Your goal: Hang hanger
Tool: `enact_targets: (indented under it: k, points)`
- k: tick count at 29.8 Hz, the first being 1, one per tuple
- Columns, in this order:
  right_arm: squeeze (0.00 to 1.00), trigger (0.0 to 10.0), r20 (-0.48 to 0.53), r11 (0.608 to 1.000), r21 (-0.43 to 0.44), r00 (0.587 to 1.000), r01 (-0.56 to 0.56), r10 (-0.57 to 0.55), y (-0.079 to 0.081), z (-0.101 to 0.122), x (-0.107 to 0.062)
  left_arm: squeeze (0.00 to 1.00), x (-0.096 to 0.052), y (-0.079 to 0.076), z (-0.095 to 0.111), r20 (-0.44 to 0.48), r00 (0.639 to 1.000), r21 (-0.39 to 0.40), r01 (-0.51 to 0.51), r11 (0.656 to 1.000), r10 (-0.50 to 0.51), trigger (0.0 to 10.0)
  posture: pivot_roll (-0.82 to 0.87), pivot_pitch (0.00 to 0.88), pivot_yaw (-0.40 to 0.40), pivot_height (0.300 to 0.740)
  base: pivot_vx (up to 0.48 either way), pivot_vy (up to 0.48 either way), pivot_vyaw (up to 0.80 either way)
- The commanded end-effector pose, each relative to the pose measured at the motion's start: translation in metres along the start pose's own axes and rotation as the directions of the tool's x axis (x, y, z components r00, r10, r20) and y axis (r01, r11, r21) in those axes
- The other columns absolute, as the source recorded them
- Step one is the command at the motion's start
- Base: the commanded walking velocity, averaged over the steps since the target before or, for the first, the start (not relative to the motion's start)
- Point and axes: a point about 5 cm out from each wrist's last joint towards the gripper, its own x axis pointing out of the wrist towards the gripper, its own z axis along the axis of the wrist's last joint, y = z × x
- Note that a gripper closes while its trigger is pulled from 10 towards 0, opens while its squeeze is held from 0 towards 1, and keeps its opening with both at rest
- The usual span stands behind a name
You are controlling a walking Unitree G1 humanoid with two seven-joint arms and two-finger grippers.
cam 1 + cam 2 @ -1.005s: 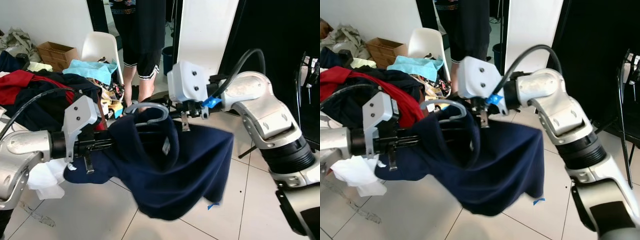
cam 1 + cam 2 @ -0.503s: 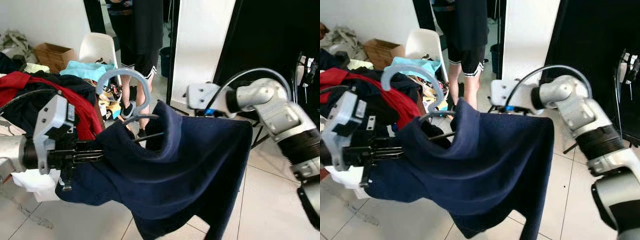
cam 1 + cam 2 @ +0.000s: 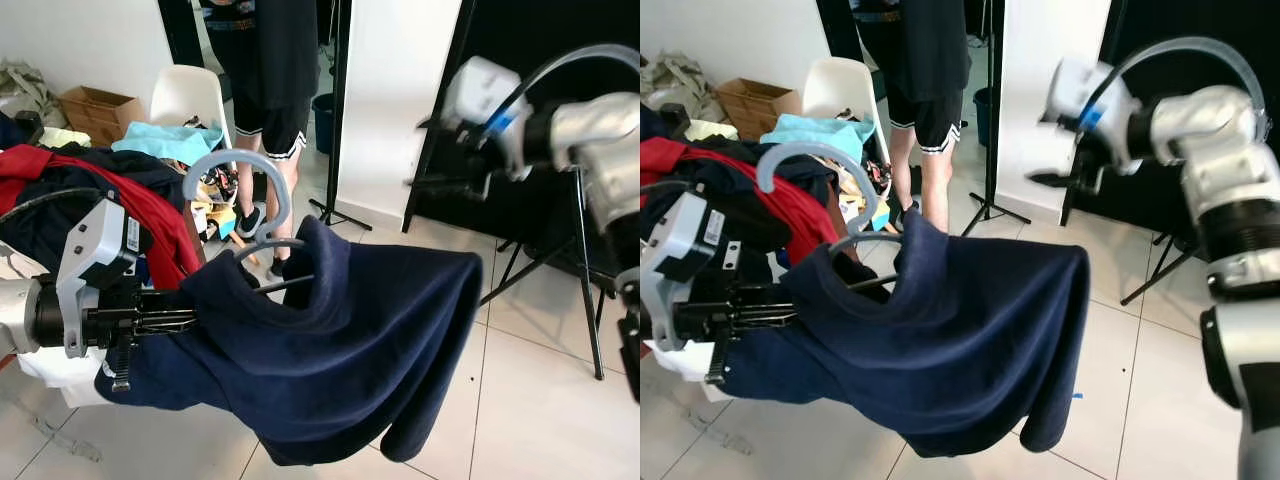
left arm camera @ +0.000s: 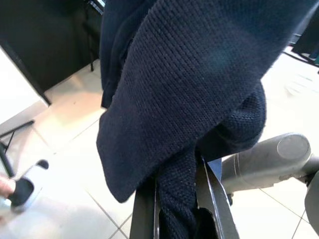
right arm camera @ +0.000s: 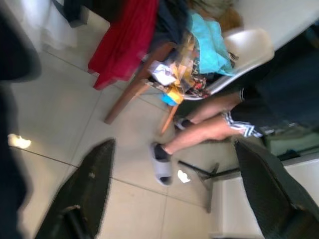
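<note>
- Nearest me, at about 8 o'clock in the head view, my left tool [image 3: 190, 318] has its black fingers pinched tight on a fold of the dark navy knitted sweater [image 3: 340, 370]; the left wrist view shows the knit [image 4: 199, 89] bunched between them.
- The sweater is draped over the pale blue-grey plastic hanger [image 3: 235, 190], whose hook stands up out of the collar at roughly 11 o'clock from the garment's middle. I judge the dressing part done: the garment sits on the hanger and hangs free of the floor.
- What is left, as I read it, is the hanging itself. The hook is on nothing yet, and I cannot make out any rail or rod to take it.
- My right tool [image 3: 445, 180] is up at 2 o'clock, well apart from the sweater, fingers spread wide and holding nothing; the right wrist view confirms the gap between its fingers [image 5: 79, 194].
- Further off at 10 o'clock, a pile of red and dark clothes [image 3: 60, 180] lies close beside my left arm, with a white plastic chair [image 3: 185, 95] heaped with a turquoise cloth [image 3: 165, 140] behind it.
- A person in black shorts [image 3: 262, 100] stands at 12 o'clock, just behind the hook, so any forward reach wants care.
- A black tripod stand [image 3: 335, 150] and a white panel [image 3: 395, 100] stand beyond at 1 o'clock; a cardboard box [image 3: 95, 108] sits far off at 10 o'clock.
</note>
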Motion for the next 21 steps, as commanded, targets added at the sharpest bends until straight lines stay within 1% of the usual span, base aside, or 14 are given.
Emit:
enact_targets:
  k: [1,2,3,4,5,6,10,11,12,13,14,15,18,21]
  points:
    - [1.0,10.0,0.073,0.979,0.039,0.978,-0.2,0.197,0.017,0.002,0.002,0.0,-0.008,0.003,0.006,-0.012,1.0,0.037,-0.021,0.999,0.021,0.0,-0.07,0.089,-0.014,0.74,0.0,0.0,0.0]
    - [1.0,10.0,0.073,0.979,0.039,0.978,-0.2,0.197,0.017,0.002,0.002,0.0,-0.008,0.003,0.006,-0.012,1.0,0.037,-0.021,0.999,0.021,0.0,-0.07,0.089,-0.014,0.74,0.0,0.0,0.0]
    - [0.85,10.0,0.117,0.97,0.054,0.966,-0.237,0.23,0.019,0.005,0.002,0.0,-0.008,0.003,0.006,-0.012,1.0,0.039,-0.018,0.999,0.018,0.0,-0.07,0.089,-0.014,0.74,0.0,0.0,0.0]
    - [0.58,10.0,0.163,0.97,0.067,0.962,-0.232,0.219,0.016,0.009,0.001,0.0,-0.007,0.002,0.006,-0.013,1.0,0.04,-0.015,0.999,0.016,0.0,-0.07,0.09,-0.014,0.74,0.0,0.0,0.0]
    - [0.58,10.0,0.163,0.97,0.067,0.962,-0.232,0.219,0.016,0.009,0.001,0.0,-0.007,0.002,0.006,-0.013,1.0,0.04,-0.015,0.999,0.016,0.0,-0.07,0.09,-0.014,0.74,0.0,0.0,0.0]
    - [0.0,10.0,0.23,0.961,0.08,0.943,-0.266,0.241,0.019,0.015,0.002,0.0,-0.007,0.002,0.006,-0.015,1.0,0.043,-0.013,0.999,0.014,0.0,-0.07,0.088,-0.015,0.74,0.0,0.0,0.0]
    - [0.0,10.0,0.234,0.952,0.078,0.934,-0.295,0.271,0.024,0.016,0.004,0.0,-0.007,0.002,0.006,-0.015,1.0,0.044,-0.014,0.999,0.014,0.0,-0.07,0.089,-0.016,0.74,0.0,0.0,0.0]
    - [0.0,10.0,0.208,0.94,0.055,0.925,-0.337,0.319,0.033,0.014,0.016,0.0,-0.007,0.002,0.007,-0.015,1.0,0.047,-0.014,0.999,0.014,0.0,-0.07,0.089,-0.016,0.74,0.0,0.0,0.0]
    - [0.0,10.0,0.208,0.94,0.055,0.925,-0.337,0.319,0.033,0.014,0.016,0.0,-0.007,0.002,0.007,-0.015,1.0,0.047,-0.014,0.999,0.014,0.0,-0.07,0.089,-0.016,0.74,0.0,0.0,0.0]
    - [0.0,10.0,0.195,0.933,0.031,0.918,-0.358,0.346,0.038,0.013,0.027,0.0,-0.006,0.001,0.008,-0.014,1.0,0.051,-0.012,0.999,0.013,0.0,-0.07,0.09,-0.014,0.74,0.0,0.0,0.0]
    - [0.0,10.0,0.195,0.933,0.031,0.918,-0.358,0.346,0.038,0.013,0.027,0.0,-0.006,0.001,0.008,-0.014,1.0,0.051,-0.012,0.999,0.013,0.0,-0.07,0.09,-0.014,0.74,0.0,0.0,0.0]
    - [0.0,10.0,0.192,0.923,0.014,0.907,-0.385,0.375,0.044,0.013,0.035,0.0,-0.005,0.001,0.009,-0.012,1.0,0.056,-0.009,0.998,0.01,0.0,-0.07,0.09,-0.014,0.74,0.0,0.0,0.0]
    - [0.0,10.0,0.196,0.921,0.014,0.904,-0.389,0.379,0.044,0.014,0.035,0.0,-0.005,0.001,0.009,-0.012,1.0,0.056,-0.008,0.998,0.009,0.0,-0.07,0.09,-0.014,0.74,0.0,0.0,0.0]
    - [0.0,10.0,0.208,0.897,0.03,0.881,-0.44,0.425,0.053,0.015,0.044,0.0,-0.003,0.003,0.009,-0.014,1.0,0.063,-0.003,0.998,0.004,0.0,-0.07,0.09,-0.012,0.74,0.0,0.0,0.0]
